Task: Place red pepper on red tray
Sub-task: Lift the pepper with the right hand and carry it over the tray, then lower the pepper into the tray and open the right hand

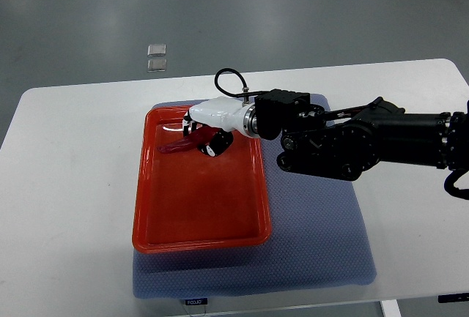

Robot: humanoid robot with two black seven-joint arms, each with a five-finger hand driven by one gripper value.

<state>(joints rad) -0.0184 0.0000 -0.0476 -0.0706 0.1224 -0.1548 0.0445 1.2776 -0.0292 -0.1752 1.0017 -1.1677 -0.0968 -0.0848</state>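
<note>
Right hand (199,132): white, at the end of a black arm that comes in from the right edge; its fingers are curled around the red pepper and pinch it.
Red pepper (178,146): held in the right hand over the far part of the red tray; its narrow tip points to the left. I cannot tell if it touches the tray floor.
Red tray (198,207): rectangular and shallow, long side running away from the robot; the near part is bare.
Blue mat (322,244): lies under the tray and shows to its right and in front of it.
Bench (66,207): white; carries the mat and the tray.
Floor (220,17): grey, beyond the bench, with two small pale squares (156,57) on it.
</note>
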